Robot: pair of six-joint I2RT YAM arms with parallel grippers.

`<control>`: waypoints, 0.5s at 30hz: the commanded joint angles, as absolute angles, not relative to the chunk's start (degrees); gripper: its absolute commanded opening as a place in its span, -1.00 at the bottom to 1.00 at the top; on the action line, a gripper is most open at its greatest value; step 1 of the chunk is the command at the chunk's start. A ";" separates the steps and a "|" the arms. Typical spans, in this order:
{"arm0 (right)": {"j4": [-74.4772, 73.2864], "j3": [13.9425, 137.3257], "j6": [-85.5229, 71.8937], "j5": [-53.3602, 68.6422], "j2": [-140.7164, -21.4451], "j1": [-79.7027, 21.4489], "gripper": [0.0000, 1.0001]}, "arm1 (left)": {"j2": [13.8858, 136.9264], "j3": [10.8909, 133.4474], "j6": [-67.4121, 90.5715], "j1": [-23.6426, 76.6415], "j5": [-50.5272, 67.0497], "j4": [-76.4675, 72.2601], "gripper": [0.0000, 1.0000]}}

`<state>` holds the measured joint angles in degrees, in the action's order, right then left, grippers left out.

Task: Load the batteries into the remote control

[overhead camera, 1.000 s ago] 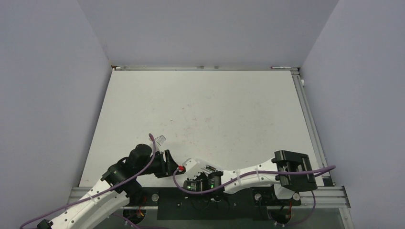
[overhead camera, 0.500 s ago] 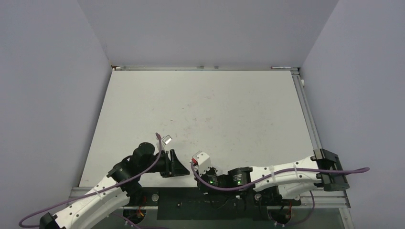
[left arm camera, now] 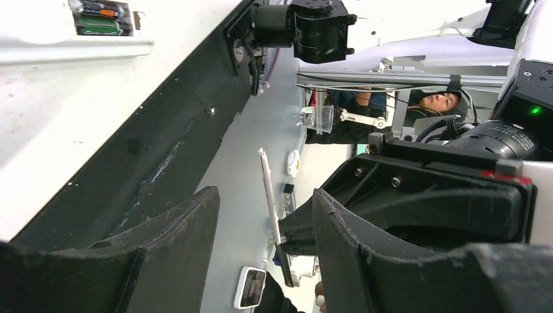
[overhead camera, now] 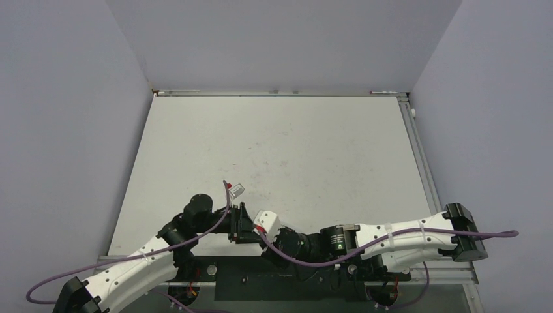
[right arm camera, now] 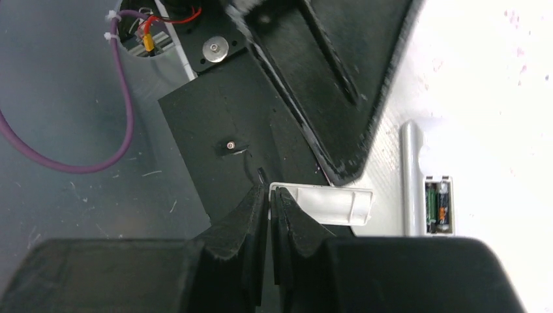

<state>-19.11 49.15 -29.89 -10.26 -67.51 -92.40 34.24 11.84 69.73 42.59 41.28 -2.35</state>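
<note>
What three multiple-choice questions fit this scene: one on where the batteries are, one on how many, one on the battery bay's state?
1. Where are the batteries?
A. In the remote's bay
B. Loose, apart from the remote
C. None in view

2. How many batteries show?
A. One
B. Two
C. Four

3. The bay is:
A. Covered
B. Uncovered
C. Empty

Answers:
1 A, the right wrist view shows them seated in the bay.
2 B, two lie side by side there.
3 B, the cover is off, apart from the remote.
</note>
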 commanded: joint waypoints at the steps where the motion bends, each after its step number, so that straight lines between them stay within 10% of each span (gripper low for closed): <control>1: -21.02 55.71 -21.08 -8.13 -70.54 -92.81 -0.83 | 35.02 11.70 72.29 42.52 44.75 -10.23 0.03; 15: -25.50 62.36 -15.03 -8.13 -76.32 -92.29 -0.83 | 35.40 11.23 72.55 42.51 47.15 -11.53 -0.18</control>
<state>-24.36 59.18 -17.08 -7.94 -76.09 -92.36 35.70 11.35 72.60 42.59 45.32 -7.49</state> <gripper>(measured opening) 0.085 0.446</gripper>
